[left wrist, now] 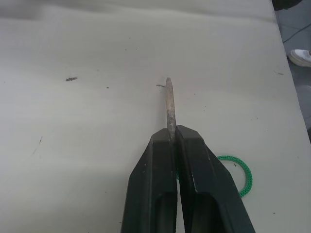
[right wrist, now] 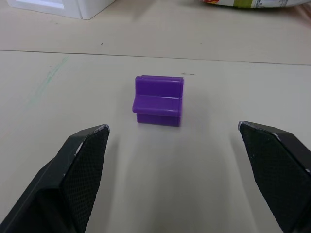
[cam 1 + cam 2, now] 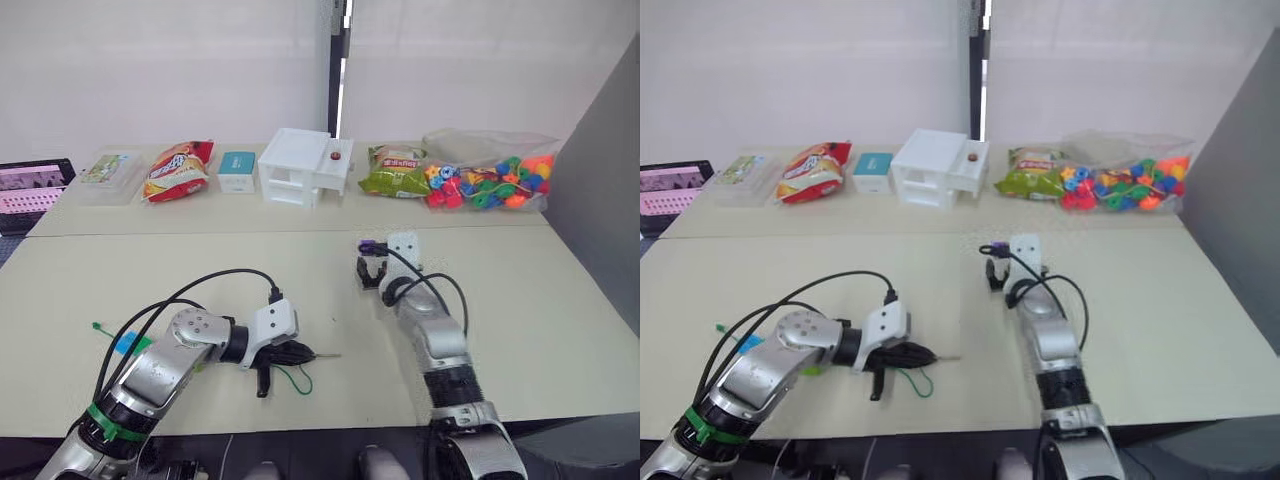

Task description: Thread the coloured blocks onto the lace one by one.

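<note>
My left gripper (image 3: 308, 353) is low over the near table, shut on the lace. The lace's grey needle tip (image 1: 169, 102) sticks out past the fingers, pointing right. Its green cord (image 3: 297, 381) loops on the table just on the gripper's near side. One purple block (image 2: 159, 99) sits mid-table, also seen as the purple block (image 3: 368, 246). My right gripper (image 2: 173, 130) is open just short of it, a finger on each side and neither touching. Left of my left arm lie a small blue block (image 3: 128, 344) and a green bit (image 3: 97, 326), partly behind cables.
Along the table's far edge stand a clear box (image 3: 108, 172), a red snack bag (image 3: 177, 170), a teal box (image 3: 237, 170), a white drawer unit (image 3: 303, 166), a green snack bag (image 3: 393, 172) and a clear bag of beads (image 3: 492, 180). A grey panel (image 3: 600, 180) rises at right.
</note>
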